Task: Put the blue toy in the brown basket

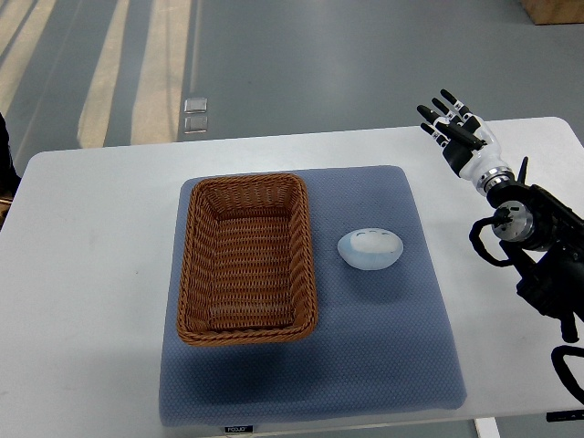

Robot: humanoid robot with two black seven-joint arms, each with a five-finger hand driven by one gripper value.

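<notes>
Blue mat on white table; grey floor beyond; right hand fingers apart.

I can make out just one piece of print — a small dark tag sewn on the near edge of the blue mat, just below the brown basket. It carries pale lettering, but the characters are too small for me to read — nothing else shows any text.
</notes>
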